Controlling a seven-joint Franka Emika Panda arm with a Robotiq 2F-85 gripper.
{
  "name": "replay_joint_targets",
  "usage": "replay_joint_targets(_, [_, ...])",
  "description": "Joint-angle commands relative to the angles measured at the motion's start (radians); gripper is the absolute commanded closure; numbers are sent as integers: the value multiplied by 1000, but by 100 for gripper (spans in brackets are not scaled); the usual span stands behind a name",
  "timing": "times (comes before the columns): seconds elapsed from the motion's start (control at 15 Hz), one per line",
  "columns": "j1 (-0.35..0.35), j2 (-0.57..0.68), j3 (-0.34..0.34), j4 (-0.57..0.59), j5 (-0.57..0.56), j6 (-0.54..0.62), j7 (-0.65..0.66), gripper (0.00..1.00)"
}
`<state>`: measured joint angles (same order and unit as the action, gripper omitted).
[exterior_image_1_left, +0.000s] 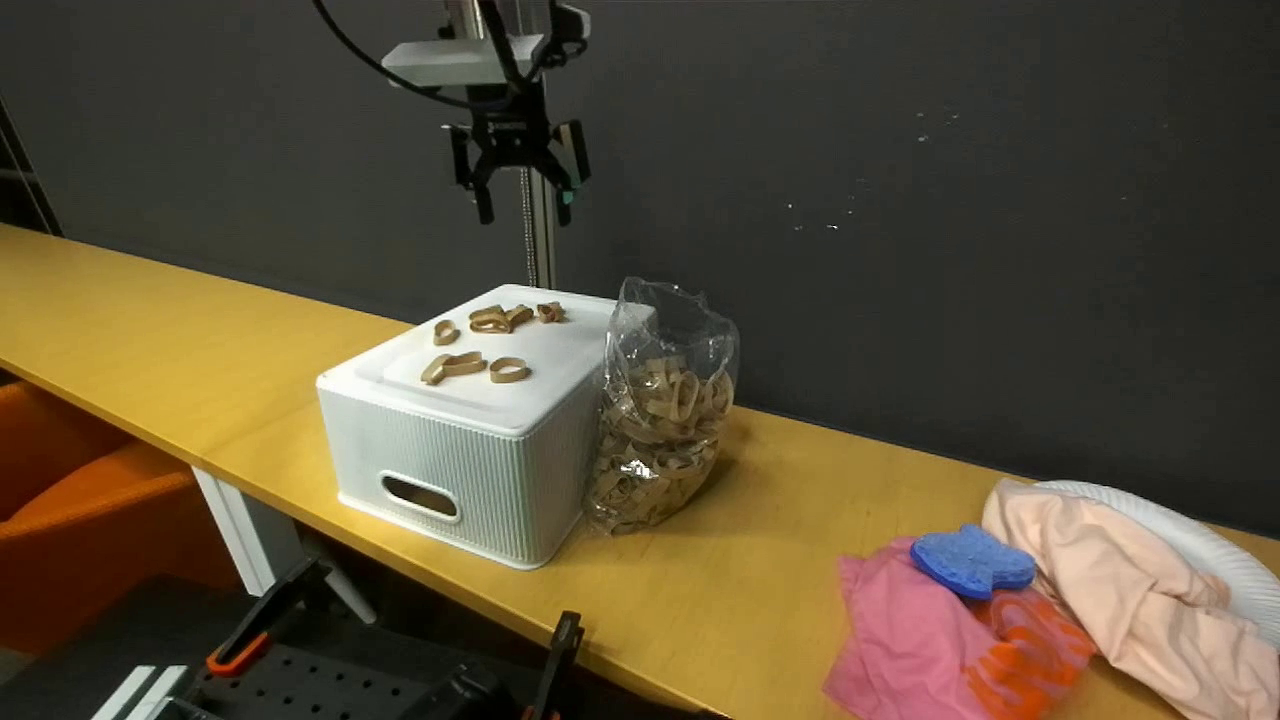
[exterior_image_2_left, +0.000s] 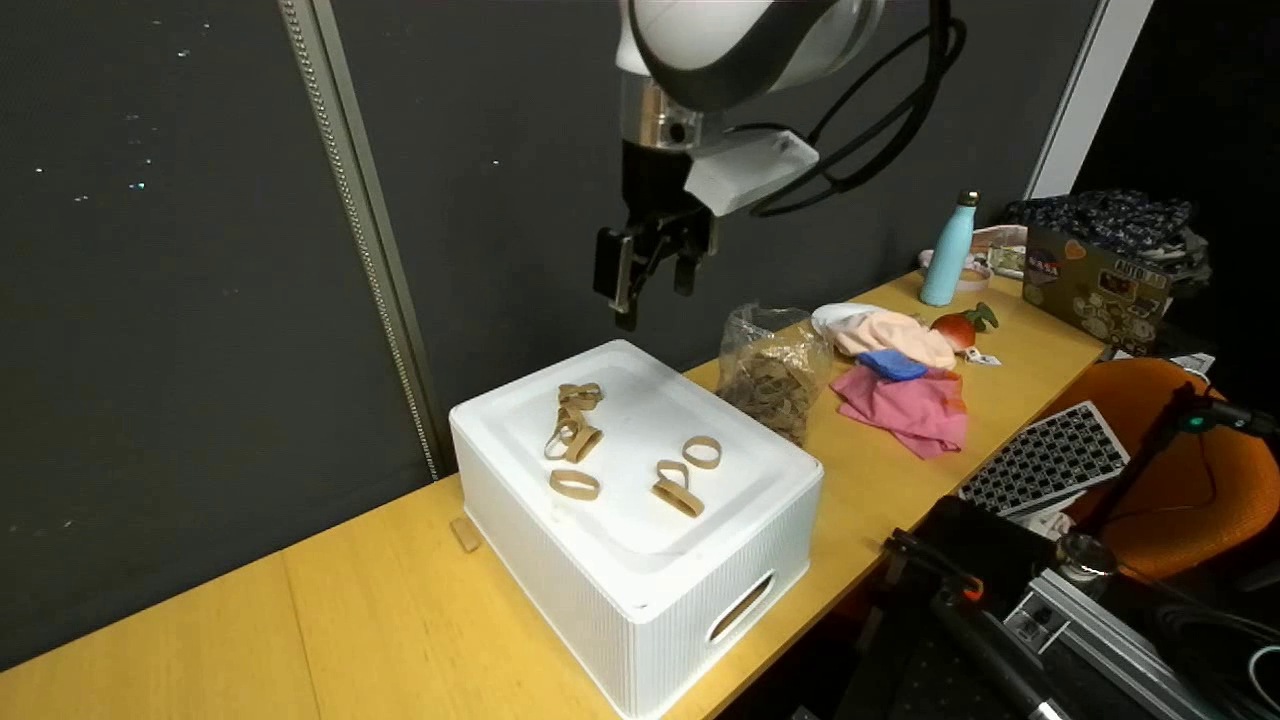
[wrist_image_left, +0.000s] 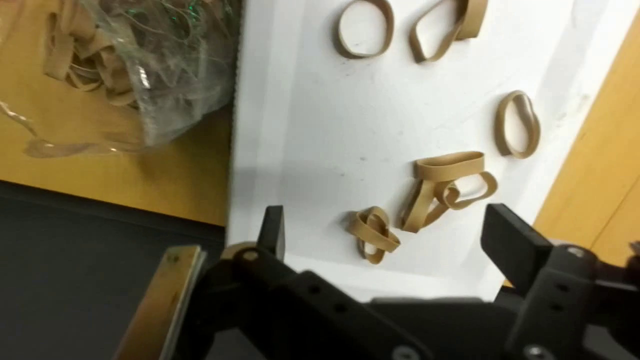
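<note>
1 wht bin (exterior_image_1_left: 420, 445), looks upturned on table (exterior_image_1_left: 790, 545); prob. so its base gives a flat, raised bed. Tan rubber bands (wrist_image_left: 452, 172) on top, some single, some overlapping; loose spread likely keeps them apart. Gripper (exterior_image_1_left: 524, 207) hangs at bin's 12 o'clock, pointing down, well clear; jaws wide, nothing btwn. Clear bag (exterior_image_1_left: 665, 440) w/ more bands upright at bin's 3 o'clock, prob. propped by its wall. Pink cloth (exterior_image_1_left: 905, 630) at bag's 4 o'clock bears blue sponge-like pc (exterior_image_1_left: 972, 562); peach cloth (exterior_image_1_left: 1110, 575) alongside, prob. just parked.

Hard to see, L to R: stray tan strip (exterior_image_2_left: 465, 533), bin's 9 o'clock, in an ext. view only, maybe a band. Bin inside unseen. Knotted clump (wrist_image_left: 376, 237) in wrist view: count unclear. Bag film glares, contents blur. Wht rim (exterior_image_1_left: 1200, 540), prob. plate, mostly under peach cloth, cut off at frame edge.
</note>
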<state>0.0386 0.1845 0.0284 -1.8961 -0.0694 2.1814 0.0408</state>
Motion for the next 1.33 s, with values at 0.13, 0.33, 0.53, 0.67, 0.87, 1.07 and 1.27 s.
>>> replay_joint_targets(0.13, [-7,224,23,217,49,-41,-138,0])
replay_joint_targets(0.33, [6,345,28,328,36,-66,-168,0])
replay_joint_targets(0.53, [32,418,45,411,31,-110,-166,0])
replay_joint_targets(0.67, [53,442,47,438,23,-132,-150,0])
replay_joint_targets(0.87, [68,455,48,450,28,-156,-145,0])
replay_joint_targets(1.07, [71,451,44,433,32,-174,-134,0])
replay_joint_targets(1.27, [72,440,34,405,26,-189,-108,0])
